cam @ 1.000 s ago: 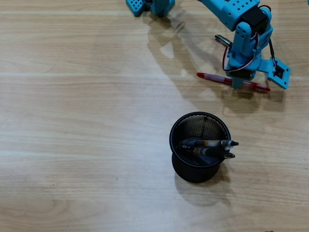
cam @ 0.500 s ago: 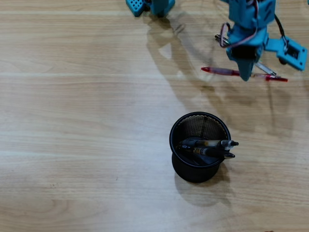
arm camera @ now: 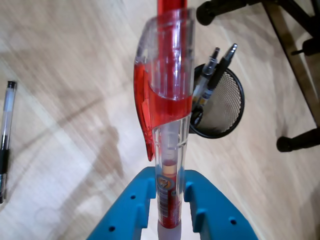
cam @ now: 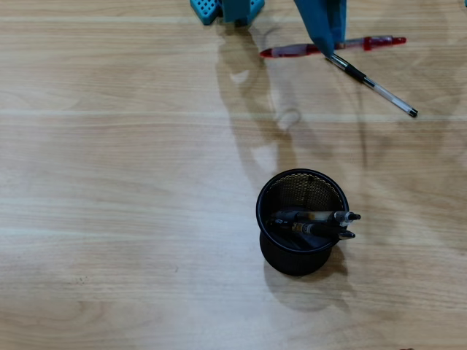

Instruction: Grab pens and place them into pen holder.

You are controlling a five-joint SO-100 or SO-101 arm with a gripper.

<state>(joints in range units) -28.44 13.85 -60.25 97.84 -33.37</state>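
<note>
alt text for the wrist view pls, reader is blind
A blue gripper clamps a red pen that runs up the middle of the frame, above a light wood table. Behind it stands a black mesh pen holder with two pens, and another pen lies at the left edge.

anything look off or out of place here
Nothing damaged or spilled. One clear pen with a black cap lies loose on the table, outside the pen holder, where two pens lean tilted over the rim. The gripper holds the red pen.
</note>
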